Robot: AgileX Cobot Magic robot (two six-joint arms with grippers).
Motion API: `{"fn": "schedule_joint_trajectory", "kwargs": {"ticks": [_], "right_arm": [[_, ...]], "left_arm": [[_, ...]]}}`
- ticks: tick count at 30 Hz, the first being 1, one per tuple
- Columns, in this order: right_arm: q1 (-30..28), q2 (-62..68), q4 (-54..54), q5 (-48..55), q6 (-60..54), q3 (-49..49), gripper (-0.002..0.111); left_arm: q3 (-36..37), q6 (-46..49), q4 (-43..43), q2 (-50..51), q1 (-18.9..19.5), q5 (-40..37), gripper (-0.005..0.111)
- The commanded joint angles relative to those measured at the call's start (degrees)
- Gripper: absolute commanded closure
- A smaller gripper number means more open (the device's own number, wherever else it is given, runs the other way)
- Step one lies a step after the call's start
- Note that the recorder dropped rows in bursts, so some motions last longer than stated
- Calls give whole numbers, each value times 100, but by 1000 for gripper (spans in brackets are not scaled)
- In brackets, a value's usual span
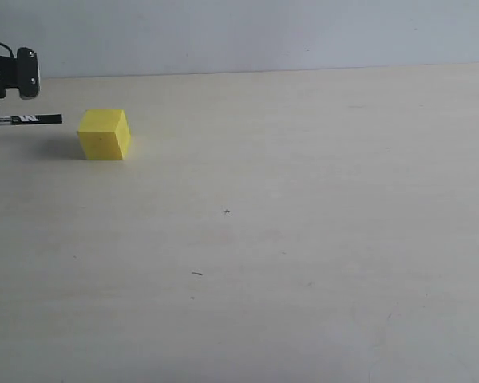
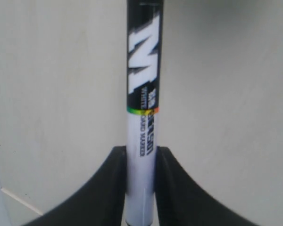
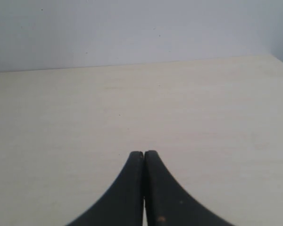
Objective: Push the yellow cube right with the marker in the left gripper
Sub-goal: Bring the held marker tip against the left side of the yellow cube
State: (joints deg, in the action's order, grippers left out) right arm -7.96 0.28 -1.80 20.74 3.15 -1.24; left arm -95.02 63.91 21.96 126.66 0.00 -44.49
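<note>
1. Table (image 1: pixel 303 239): pale wood-grain top, with a few small dark specks near the middle. A plain light wall (image 1: pixel 263 32) stands behind the far edge.
2. Yellow cube (image 1: pixel 104 136): one bright yellow block resting flat on the table, close to the far edge and toward the far left corner. Nothing touches it.
3. Marker (image 1: pixel 33 120): white barrel with a black section bearing a large white "M", and a thin multicoloured band where the two meet. It is held level above the table surface, black end aimed at the cube's left face. The end stops just short of the cube, with a narrow gap between them. Its shadow falls on the table below.
4. Left gripper (image 2: pixel 140 157): black fingers (image 2: pixel 108 188) clamped on the marker's white barrel, one on each side. In the exterior view only part of it shows, at the left margin near the far edge.
5. Right gripper (image 3: pixel 144 157): black fingers pressed together with nothing between them, over bare table and facing the far edge. It does not appear in the exterior view.
</note>
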Motion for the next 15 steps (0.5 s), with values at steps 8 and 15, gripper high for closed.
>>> {"fn": "schedule_joint_trajectory", "kwargs": {"ticks": [8,15], "right_arm": [[-45,-28,-5,-14,-11,22,108],[-45,-28,-5,-14,-11,22,108]], "left_arm": [[-44,817,-334,164,323,459,107],[-44,1207,-677,191,399,283,107]]}}
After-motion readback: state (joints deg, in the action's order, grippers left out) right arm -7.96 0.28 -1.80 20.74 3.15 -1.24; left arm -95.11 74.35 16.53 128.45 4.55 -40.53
